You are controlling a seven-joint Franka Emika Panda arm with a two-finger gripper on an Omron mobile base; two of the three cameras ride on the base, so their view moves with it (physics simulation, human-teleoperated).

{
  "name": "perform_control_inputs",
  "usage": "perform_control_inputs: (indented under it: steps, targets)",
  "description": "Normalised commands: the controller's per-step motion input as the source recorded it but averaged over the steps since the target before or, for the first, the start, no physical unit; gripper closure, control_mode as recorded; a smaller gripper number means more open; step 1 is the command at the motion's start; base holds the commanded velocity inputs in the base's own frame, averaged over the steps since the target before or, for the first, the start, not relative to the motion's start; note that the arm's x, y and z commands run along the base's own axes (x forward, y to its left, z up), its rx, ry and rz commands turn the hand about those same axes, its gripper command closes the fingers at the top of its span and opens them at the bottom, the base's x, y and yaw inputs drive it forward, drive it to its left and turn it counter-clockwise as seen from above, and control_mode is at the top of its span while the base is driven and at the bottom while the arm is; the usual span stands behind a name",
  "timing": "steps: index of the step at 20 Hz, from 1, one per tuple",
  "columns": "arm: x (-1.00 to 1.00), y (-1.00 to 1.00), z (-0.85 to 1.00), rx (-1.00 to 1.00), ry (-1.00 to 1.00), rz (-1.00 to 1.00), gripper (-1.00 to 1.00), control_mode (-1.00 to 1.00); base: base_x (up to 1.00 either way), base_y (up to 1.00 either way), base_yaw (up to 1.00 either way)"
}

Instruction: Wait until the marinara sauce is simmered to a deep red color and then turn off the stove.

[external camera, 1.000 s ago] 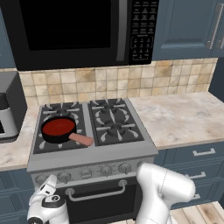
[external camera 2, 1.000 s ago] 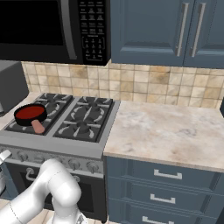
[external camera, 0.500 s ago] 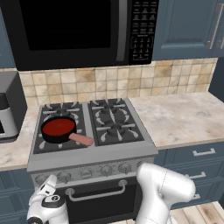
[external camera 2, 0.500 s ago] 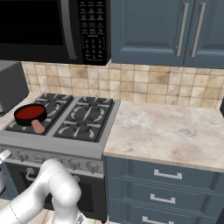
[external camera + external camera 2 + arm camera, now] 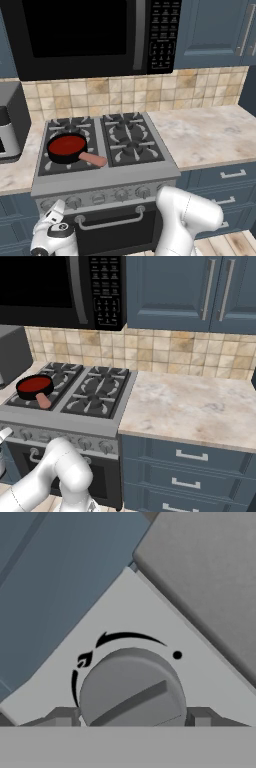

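Observation:
The marinara sauce [image 5: 66, 145] is a deep red disc filling a small black pan on the front left burner of the stove [image 5: 125, 174]; the pan's pinkish handle [image 5: 93, 159] points to the front right. The sauce [image 5: 34, 384] looks equally red in the right base view. My gripper [image 5: 54, 212] is low at the stove's front panel, at the leftmost knob. In the hand view that grey knob [image 5: 132, 687] sits between my fingertips [image 5: 60, 717]. The gripper [image 5: 131, 718] is open and straddles the knob; I cannot tell whether the tips touch it.
A black microwave [image 5: 90, 35] hangs over the stove. A grey toaster oven [image 5: 10, 125] stands on the counter to the left. A marble counter [image 5: 195, 406] over blue drawers [image 5: 185, 456] runs to the right. The oven door's bar handle [image 5: 107, 220] is just right of my hand.

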Motion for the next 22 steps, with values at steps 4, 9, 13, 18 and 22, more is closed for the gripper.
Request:
perform_control_inputs:
  steps: [4, 9, 13, 18, 22]
  targets:
    - [0.00, 0.00, 0.00, 0.00, 0.00, 0.00, 1.00, -1.00, 0.00, 0.00, 0.00]
    - [0.00, 0.00, 0.00, 0.00, 0.00, 0.00, 1.00, -1.00, 0.00, 0.00, 0.00]
    - [0.00, 0.00, 0.00, 0.00, 0.00, 0.00, 1.00, -1.00, 0.00, 0.00, 0.00]
    - [0.00, 0.00, 0.00, 0.00, 0.00, 0.00, 1.00, -1.00, 0.00, 0.00, 0.00]
    - [0.00, 0.00, 0.00, 0.00, 0.00, 0.00, 1.00, -1.00, 0.00, 0.00, 0.00]
